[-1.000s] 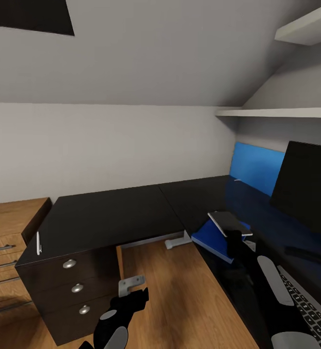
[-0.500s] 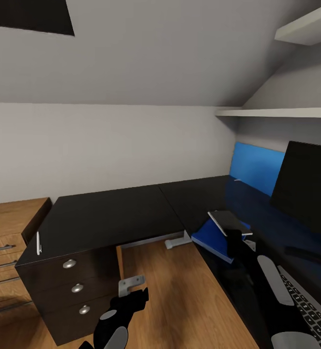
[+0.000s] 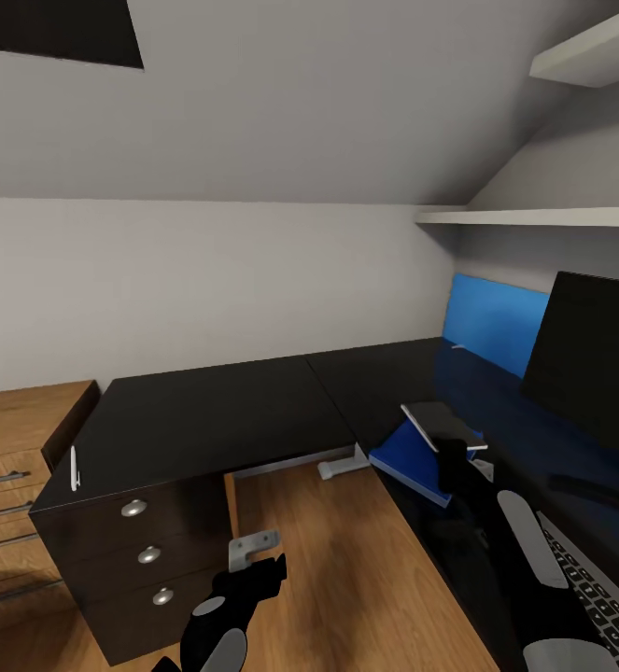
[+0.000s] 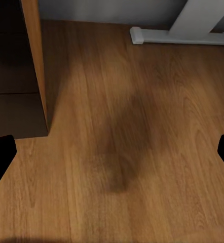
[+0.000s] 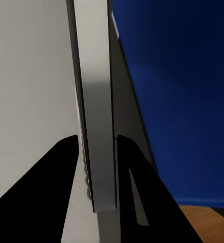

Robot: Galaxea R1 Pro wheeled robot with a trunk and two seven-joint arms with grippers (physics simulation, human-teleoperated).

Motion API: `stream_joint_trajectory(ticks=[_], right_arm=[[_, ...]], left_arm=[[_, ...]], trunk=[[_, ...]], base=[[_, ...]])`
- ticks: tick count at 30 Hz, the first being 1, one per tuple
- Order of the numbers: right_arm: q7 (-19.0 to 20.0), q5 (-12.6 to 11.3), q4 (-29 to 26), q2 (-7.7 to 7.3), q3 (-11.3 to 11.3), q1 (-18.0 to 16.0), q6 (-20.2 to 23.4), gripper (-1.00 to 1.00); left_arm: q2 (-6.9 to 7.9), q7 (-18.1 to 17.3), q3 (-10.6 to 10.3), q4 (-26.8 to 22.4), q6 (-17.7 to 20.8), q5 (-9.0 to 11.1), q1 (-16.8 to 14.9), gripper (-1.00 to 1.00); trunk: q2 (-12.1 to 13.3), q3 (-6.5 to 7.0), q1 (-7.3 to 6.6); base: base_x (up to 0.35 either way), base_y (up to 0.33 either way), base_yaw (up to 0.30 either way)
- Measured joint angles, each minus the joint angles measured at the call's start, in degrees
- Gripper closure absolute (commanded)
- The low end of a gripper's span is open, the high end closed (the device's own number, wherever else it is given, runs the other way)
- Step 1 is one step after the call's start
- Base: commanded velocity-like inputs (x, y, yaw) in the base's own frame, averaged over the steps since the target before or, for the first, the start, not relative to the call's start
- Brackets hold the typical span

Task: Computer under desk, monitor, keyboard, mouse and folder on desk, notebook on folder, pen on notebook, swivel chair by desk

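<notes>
pen (image 3: 74, 467) at the desk's (image 3: 216, 415) left edge above the drawers, left gripper (image 3: 253, 565) low over the wood floor (image 4: 132, 147) with fingers apart, right gripper (image 3: 451, 455) clamped on the notebook (image 3: 437, 425) just above the folder (image 3: 412, 459), keyboard (image 3: 597, 597) and monitor (image 3: 594, 359) rightmost.

Desk (image 3: 216, 415): L-shaped, glossy black top, three-drawer unit under its left end. Pen (image 3: 74, 467) lies near the top's left edge. Folder (image 3: 412, 462) flat on the right wing, near the front edge. Monitor (image 3: 594, 359) stands further right; keyboard (image 3: 594, 593) lies before it. Desk's white foot (image 4: 180, 36) rests on the wood floor (image 4: 127, 152).
</notes>
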Motion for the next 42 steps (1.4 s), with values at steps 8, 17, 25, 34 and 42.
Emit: stream_joint_trajectory(ticks=[8, 17, 25, 34, 42], right_arm=[[-0.11, -0.22, -0.06, -0.09, -0.12, 0.0, 0.14, 1.0], [-0.47, -0.03, 0.14, -0.06, -0.07, 0.0, 0.01, 1.0], [-1.74, 0.09, 0.31, -0.05, -0.05, 0.0, -0.08, 1.0], [-3.17, 0.06, 0.39, -0.05, -0.05, 0.0, -0.1, 1.0], [-3.32, 0.06, 0.45, -0.01, -0.05, 0.0, -0.11, 1.0]], left_arm=[[-0.05, 0.0, -0.01, 0.0, -0.01, 0.07, -0.02, -1.0], [-0.06, 0.01, -0.04, 0.0, -0.01, 0.13, -0.04, -1.0], [-0.01, 0.0, -0.01, 0.0, 0.0, 0.09, -0.02, -1.0], [0.0, 0.0, 0.0, 0.0, 0.0, 0.09, -0.01, -1.0], [0.05, 0.02, 0.01, 0.0, 0.01, 0.01, 0.0, -1.0]], trunk=[[0.0, 0.0, 0.0], [0.0, 0.0, 0.0], [0.0, 0.0, 0.0], [0.0, 0.0, 0.0], [0.0, 0.0, 0.0]], base=[[0.0, 0.0, 0.0], [0.0, 0.0, 0.0], [0.0, 0.0, 0.0], [0.0, 0.0, 0.0], [0.0, 0.0, 0.0]])
